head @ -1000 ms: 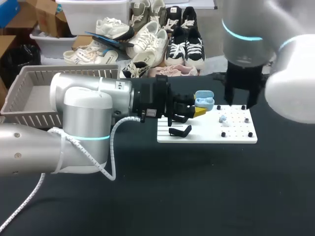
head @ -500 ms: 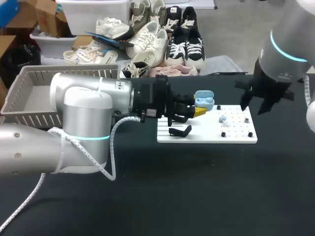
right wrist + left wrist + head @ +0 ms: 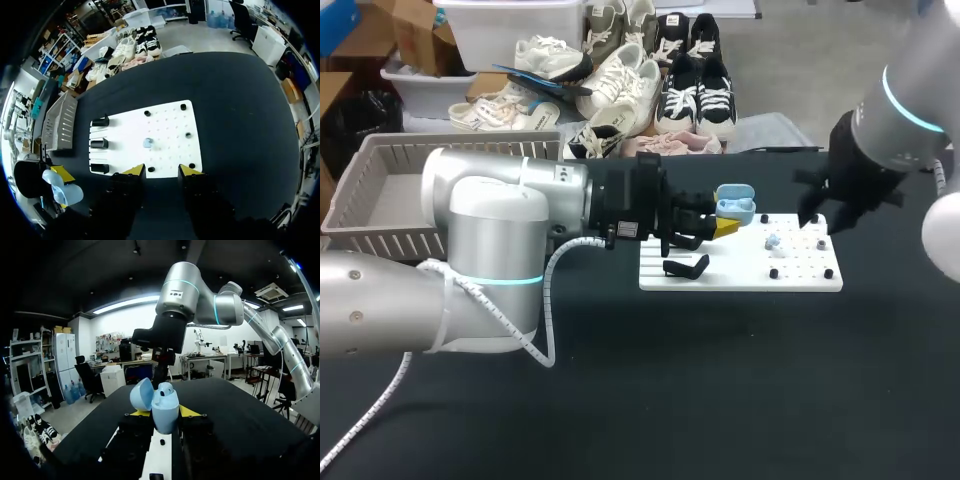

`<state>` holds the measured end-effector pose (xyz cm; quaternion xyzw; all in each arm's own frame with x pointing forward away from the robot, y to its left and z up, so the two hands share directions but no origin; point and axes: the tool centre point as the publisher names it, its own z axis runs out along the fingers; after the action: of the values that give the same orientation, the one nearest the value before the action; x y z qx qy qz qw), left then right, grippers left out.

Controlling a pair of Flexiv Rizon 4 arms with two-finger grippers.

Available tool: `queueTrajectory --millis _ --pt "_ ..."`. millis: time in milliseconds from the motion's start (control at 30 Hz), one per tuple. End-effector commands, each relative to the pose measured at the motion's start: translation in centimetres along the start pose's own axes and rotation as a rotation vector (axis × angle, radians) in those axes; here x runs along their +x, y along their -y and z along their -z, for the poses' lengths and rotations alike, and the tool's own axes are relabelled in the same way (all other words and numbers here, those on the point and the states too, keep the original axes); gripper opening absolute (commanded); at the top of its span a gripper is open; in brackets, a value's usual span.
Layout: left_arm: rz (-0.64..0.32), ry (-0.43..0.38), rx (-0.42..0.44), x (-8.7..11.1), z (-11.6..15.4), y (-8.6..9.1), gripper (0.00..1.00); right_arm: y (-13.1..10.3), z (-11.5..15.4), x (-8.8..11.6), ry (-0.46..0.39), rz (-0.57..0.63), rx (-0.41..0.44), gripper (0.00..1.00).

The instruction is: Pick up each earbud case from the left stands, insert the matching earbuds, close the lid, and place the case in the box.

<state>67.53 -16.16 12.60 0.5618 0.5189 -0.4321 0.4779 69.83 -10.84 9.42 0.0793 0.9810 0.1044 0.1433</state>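
A light blue earbud case (image 3: 735, 207), lid open, is held sideways over the white board's (image 3: 740, 278) left part by my left gripper (image 3: 728, 222). In the left wrist view the case (image 3: 165, 405) sits between both yellow tips, its lid (image 3: 141, 394) swung back. A small blue earbud (image 3: 772, 241) lies on the board. My right gripper (image 3: 820, 218) hangs open above the board's right end. Its wrist view looks down on the board (image 3: 165, 125) and the earbud (image 3: 148, 143), with nothing between its tips (image 3: 162, 171).
Black stands (image 3: 99, 143) line the board's left edge, and black pegs (image 3: 188, 135) dot the other end. A grey basket (image 3: 380, 200) stands at the table's back left. One black stand (image 3: 685, 267) lies below the held case.
My right arm came down lower and shifted a little to the right. The left arm and the case have not moved.
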Motion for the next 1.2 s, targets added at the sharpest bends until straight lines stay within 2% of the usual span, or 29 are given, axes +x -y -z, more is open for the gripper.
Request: queueTrajectory --millis 33,300,700,1067,1200 --pt "-0.001 0.002 -0.001 0.1 0.0 0.0 0.0 -0.9 -1.2 -1.0 -0.037 -0.023 0.007 0.39" --pt "-0.001 0.002 -0.001 0.1 0.0 0.0 0.0 -2.2 -2.2 -1.0 -0.045 -0.06 0.021 0.39" --pt "-0.001 0.002 -0.001 0.1 0.0 0.0 0.0 -3.1 -3.9 -0.7 -0.071 -0.215 0.015 0.38" --pt "-0.001 0.002 -0.001 0.1 0.0 0.0 0.0 -3.5 -5.6 -1.0 -0.087 -0.247 0.051 0.37" --pt "-0.001 0.002 -0.001 0.1 0.0 0.0 0.0 -3.6 -5.9 -0.9 -0.092 -0.262 0.031 0.37"
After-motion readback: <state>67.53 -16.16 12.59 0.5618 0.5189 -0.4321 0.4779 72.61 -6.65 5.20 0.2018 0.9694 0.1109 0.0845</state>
